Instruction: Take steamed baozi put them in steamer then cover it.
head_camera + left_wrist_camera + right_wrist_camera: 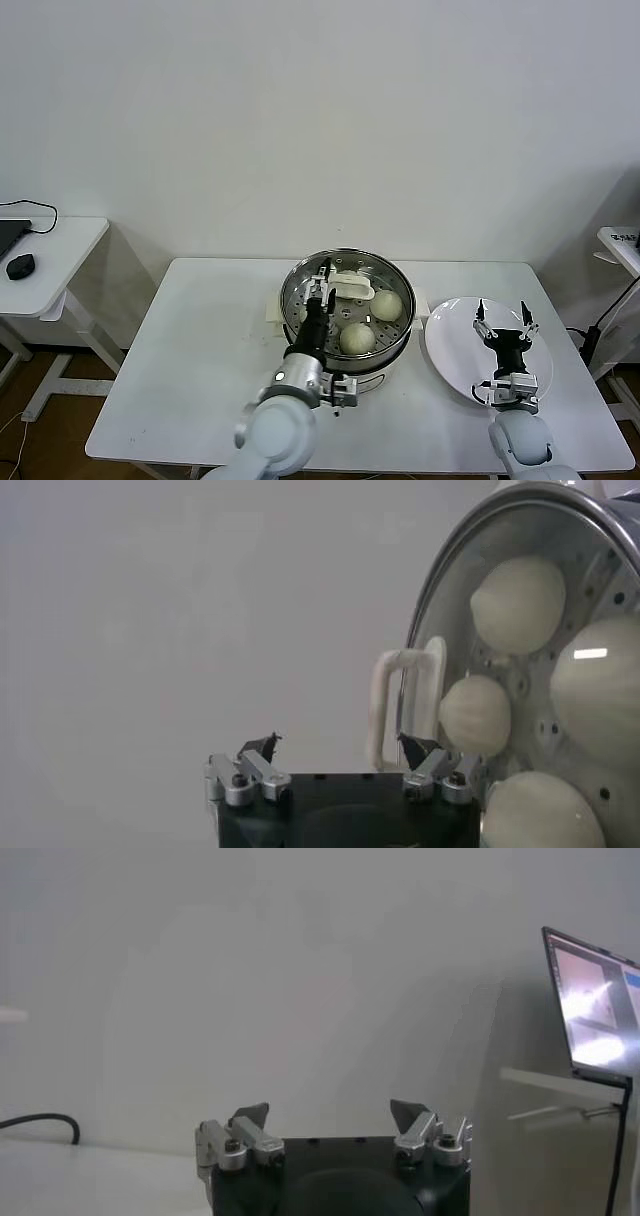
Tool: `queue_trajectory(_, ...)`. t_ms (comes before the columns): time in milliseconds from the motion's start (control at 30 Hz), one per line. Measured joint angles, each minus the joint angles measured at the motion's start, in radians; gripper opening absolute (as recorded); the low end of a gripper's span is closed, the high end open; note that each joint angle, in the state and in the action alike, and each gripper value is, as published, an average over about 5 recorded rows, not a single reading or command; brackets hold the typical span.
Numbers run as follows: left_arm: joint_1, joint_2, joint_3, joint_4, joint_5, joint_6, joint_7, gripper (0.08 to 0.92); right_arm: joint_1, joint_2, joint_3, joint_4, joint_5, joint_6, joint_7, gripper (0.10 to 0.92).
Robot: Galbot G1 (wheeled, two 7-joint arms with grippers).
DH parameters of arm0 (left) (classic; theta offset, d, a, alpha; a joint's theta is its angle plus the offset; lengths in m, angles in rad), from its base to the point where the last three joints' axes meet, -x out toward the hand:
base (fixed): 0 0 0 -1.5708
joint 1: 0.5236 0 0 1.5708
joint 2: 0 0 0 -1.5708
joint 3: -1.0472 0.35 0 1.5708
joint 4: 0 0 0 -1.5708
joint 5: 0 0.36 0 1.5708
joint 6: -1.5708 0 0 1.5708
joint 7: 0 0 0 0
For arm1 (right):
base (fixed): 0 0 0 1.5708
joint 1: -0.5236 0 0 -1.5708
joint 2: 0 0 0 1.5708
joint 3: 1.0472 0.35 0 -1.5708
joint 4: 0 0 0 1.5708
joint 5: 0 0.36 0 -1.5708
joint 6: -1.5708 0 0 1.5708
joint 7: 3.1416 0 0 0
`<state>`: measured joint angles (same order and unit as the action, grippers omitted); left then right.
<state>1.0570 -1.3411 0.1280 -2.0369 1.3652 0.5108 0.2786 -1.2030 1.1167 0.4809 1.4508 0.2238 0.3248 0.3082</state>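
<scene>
Head view, nearest first: the left end effector [327, 283] hangs over the round shiny steel steamer [296, 312], its fingers spread wide and gripping nothing, straddling the white handle [352, 287] of the round clear glass cover [386, 268], which sits on the pot. Under the glass lie the smooth cream-white steamed baozi [357, 338]; the left wrist view shows four. The right end effector [504, 326] hovers open and empty above the flat white plate [450, 350], just beside the steamer on the white bench [200, 340]. The task looks essentially done. One risk remains: a spread finger close to the handle could snag it on withdrawal, dragging the lid askew.
</scene>
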Motion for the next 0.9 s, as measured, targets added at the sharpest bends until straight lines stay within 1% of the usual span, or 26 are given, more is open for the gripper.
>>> queue_trajectory(133, 0.014, 0.032, -0.046, -0.059, -0.115, -0.009, -0.042, 0.823, -0.008, -0.008, -0.005, 0.012, 0.014, -0.005, -0.013, 0.823)
queue_trajectory(233, 0.015, 0.041, -0.097, -0.075, -0.254, -0.035, -0.113, 0.823, -0.018, -0.015, -0.012, 0.03, 0.037, -0.02, -0.026, 0.823)
queue_trajectory(367, 0.016, 0.05, -0.185, -0.054, -0.5, -0.106, -0.223, 0.823, -0.035, -0.024, -0.016, 0.06, 0.075, -0.049, -0.044, 0.823)
queue_trajectory(500, 0.028, 0.064, -0.275, -0.002, -0.75, -0.197, -0.298, 0.823, -0.052, -0.025, -0.01, 0.087, 0.114, -0.077, -0.065, 0.823)
queue_trajectory(700, 0.053, 0.069, -0.377, 0.087, -1.045, -0.339, -0.343, 0.823, -0.077, -0.023, 0.005, 0.114, 0.159, -0.094, -0.094, 0.823)
queue_trajectory(900, 0.086, 0.061, -0.44, 0.157, -1.205, -0.447, -0.35, 0.823, -0.104, -0.022, 0.021, 0.132, 0.188, -0.099, -0.115, 0.823)
